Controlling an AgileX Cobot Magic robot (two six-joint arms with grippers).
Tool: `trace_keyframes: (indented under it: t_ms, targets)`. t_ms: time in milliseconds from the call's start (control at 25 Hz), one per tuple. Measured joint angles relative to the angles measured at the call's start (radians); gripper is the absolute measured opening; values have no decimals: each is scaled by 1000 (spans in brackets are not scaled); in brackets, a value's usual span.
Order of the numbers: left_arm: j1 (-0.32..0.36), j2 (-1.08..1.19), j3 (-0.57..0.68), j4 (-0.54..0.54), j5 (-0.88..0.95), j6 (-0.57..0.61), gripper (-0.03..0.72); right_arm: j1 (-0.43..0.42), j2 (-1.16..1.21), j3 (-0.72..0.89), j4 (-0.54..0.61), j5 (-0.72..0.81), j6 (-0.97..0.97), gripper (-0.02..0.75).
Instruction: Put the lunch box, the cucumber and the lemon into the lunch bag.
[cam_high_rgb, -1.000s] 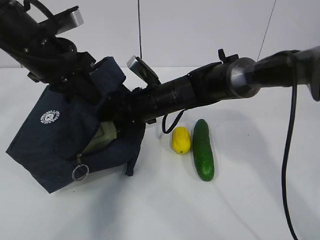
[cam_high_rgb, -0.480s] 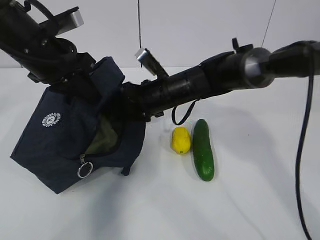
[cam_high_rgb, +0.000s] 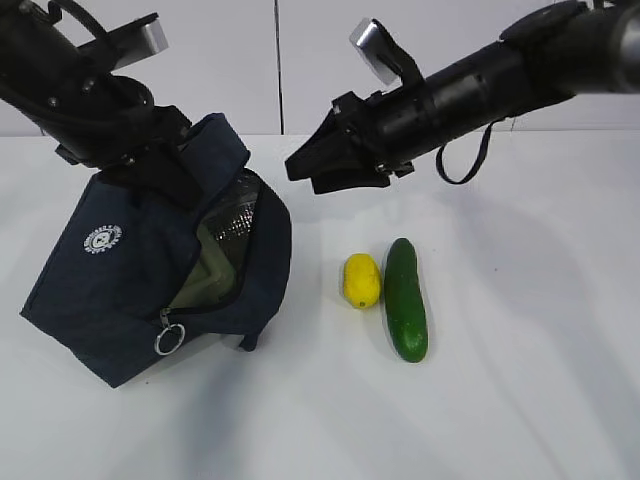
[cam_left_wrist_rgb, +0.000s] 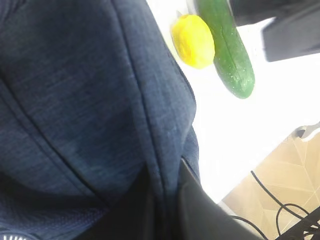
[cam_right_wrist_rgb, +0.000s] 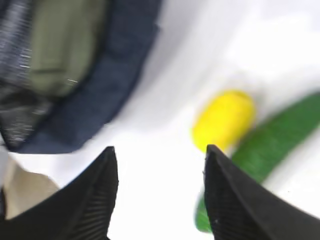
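In the exterior view's lower centre, the cucumber (cam_high_rgb: 406, 299) lies on the white table (cam_high_rgb: 500, 400) with the lemon (cam_high_rgb: 362, 281) just beside it to the left. Left of them, the lunch bag (cam_high_rgb: 130, 290) sits tilted, mouth open; the lunch box (cam_high_rgb: 212, 272) shows inside. Higher up, the right gripper (cam_high_rgb: 300, 170) hangs empty; only its wrist view shows the fingers (cam_right_wrist_rgb: 95, 200) spread apart. The left gripper (cam_high_rgb: 175, 165) at upper left clamps the bag's top edge, fabric filling its wrist view.
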Motion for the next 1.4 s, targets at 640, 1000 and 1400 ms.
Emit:
trace_keyframes:
  t_ms: [640,1000,1400]
  targets:
    - [0,0,0,2,4,13,8,-4,-135,50,-810,-67,639,414]
    - [0,0,0,3,10,20,8,16,-82,78,-810,-180,728,414]
    - [0,0,0,3,17,37,8,36,16,80,-811,-268,779,414]
